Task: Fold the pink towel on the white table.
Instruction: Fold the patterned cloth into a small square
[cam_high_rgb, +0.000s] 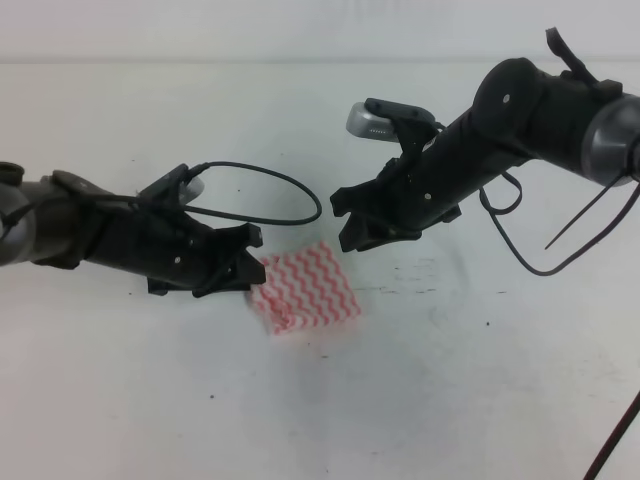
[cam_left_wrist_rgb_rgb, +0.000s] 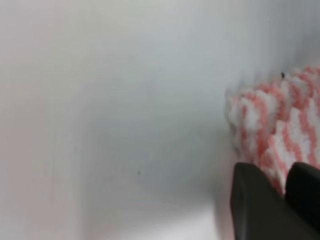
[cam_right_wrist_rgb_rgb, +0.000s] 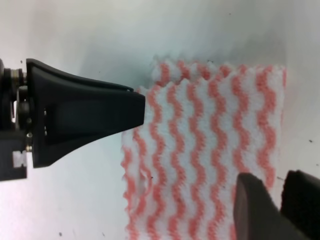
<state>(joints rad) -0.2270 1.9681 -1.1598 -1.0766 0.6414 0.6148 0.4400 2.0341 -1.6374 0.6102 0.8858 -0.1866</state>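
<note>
The pink towel (cam_high_rgb: 305, 290) lies flat on the white table (cam_high_rgb: 450, 400) as a small folded rectangle with wavy pink and white stripes. My left gripper (cam_high_rgb: 252, 262) is low at the towel's left edge. The right wrist view shows it as a black wedge (cam_right_wrist_rgb_rgb: 135, 105) whose tip touches that edge. Its fingers (cam_left_wrist_rgb_rgb: 255, 205) stand almost together in front of the cloth (cam_left_wrist_rgb_rgb: 280, 120); I cannot tell whether any cloth is pinched. My right gripper (cam_high_rgb: 345, 220) hovers above the towel's upper right. Its fingers (cam_right_wrist_rgb_rgb: 255, 210) are close together over the towel (cam_right_wrist_rgb_rgb: 205, 155) and hold nothing.
A black cable (cam_high_rgb: 270, 195) loops over the table behind the left arm. More cables (cam_high_rgb: 520, 240) hang from the right arm. A few dark specks (cam_high_rgb: 212, 397) mark the bare white surface around the towel.
</note>
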